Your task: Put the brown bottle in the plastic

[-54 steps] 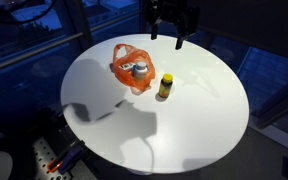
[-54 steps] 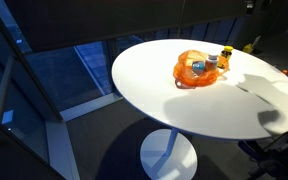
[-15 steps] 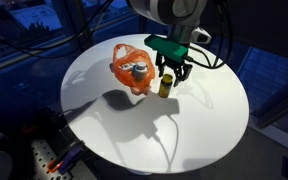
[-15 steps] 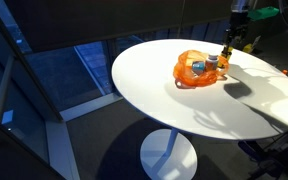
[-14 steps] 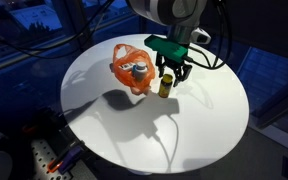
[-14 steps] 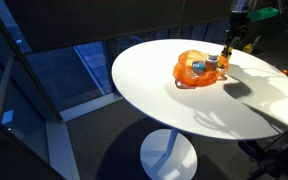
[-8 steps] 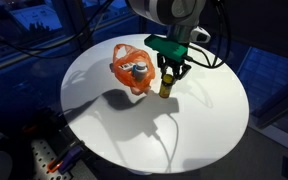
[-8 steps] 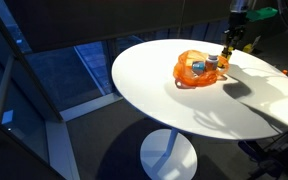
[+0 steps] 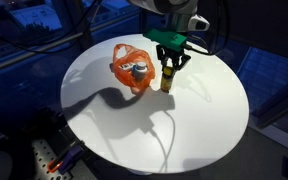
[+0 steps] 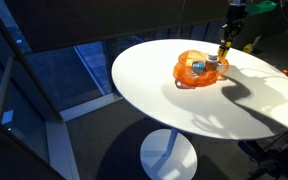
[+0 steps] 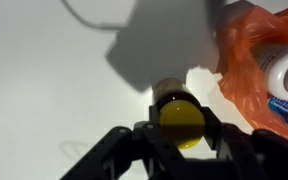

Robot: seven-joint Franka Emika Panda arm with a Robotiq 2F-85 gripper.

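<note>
The brown bottle (image 9: 168,78) with a yellow cap (image 11: 180,124) hangs upright just above the round white table (image 9: 134,125), right beside the orange plastic bag (image 9: 130,66). My gripper (image 9: 169,66) comes down from above and is shut on the bottle's top, one finger on each side of the cap in the wrist view. The bag (image 11: 264,60) lies open at the upper right of the wrist view, with a white container (image 11: 284,65) inside it. In an exterior view the bag (image 10: 196,69) sits near the far rim, with the gripper (image 10: 224,50) just beside it.
The orange bag holds small containers (image 9: 138,71). The round table stands on a single pedestal (image 10: 168,152), with dark windows behind and a drop to the floor all round its edge. Cables and equipment (image 9: 46,155) lie below the near rim.
The fingers closed on the bottle's top over the last second. The gripper and bottle have risen slightly off the table.
</note>
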